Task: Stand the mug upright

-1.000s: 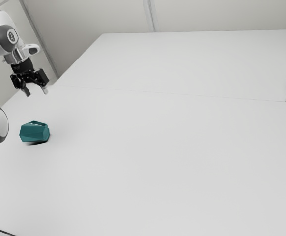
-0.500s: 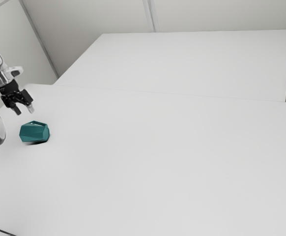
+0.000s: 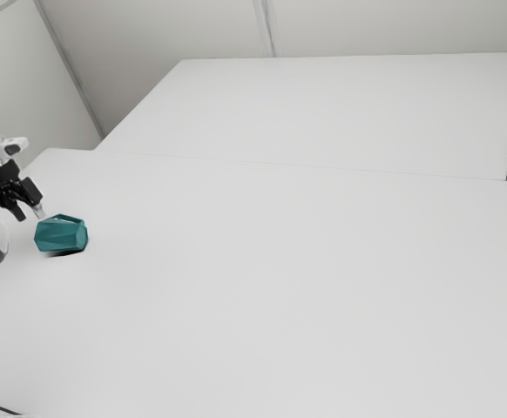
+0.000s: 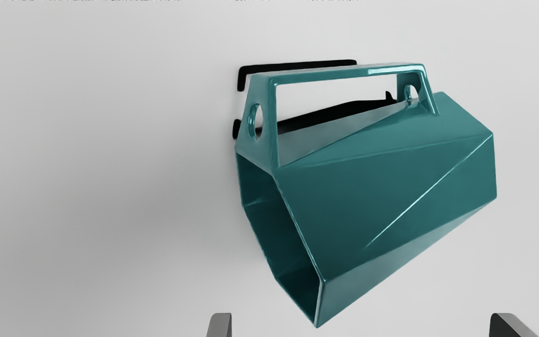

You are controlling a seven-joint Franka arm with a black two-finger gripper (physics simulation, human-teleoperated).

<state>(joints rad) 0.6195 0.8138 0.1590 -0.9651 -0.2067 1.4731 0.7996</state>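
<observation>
Over at the exterior view's left, the teal mug [image 3: 61, 235] lies on its side on the white table [image 3: 280, 270], so it is not upright as the task wants. The claw [image 3: 30, 217] hangs just to the far left of it, tips pointing down, the nearer tip so close to the mug that I can't tell whether they touch. Its fingers [image 4: 221, 325] stand wide apart and have hold of nothing.

What worries me is the angle. The body lies askew to the fingers, so one coming straight down could land on a wall or the rim [image 4: 297, 229] and shove the mug off or roll it to the right. The handle [image 4: 349, 70] sticks out from the body and might catch a finger if the hand swings across it. The sloping facets look a poor purchase; a pinch near one end would probably let the heavier part sag or twist as it is turned. And if it were let go before the base sat flat, it could topple again.
</observation>
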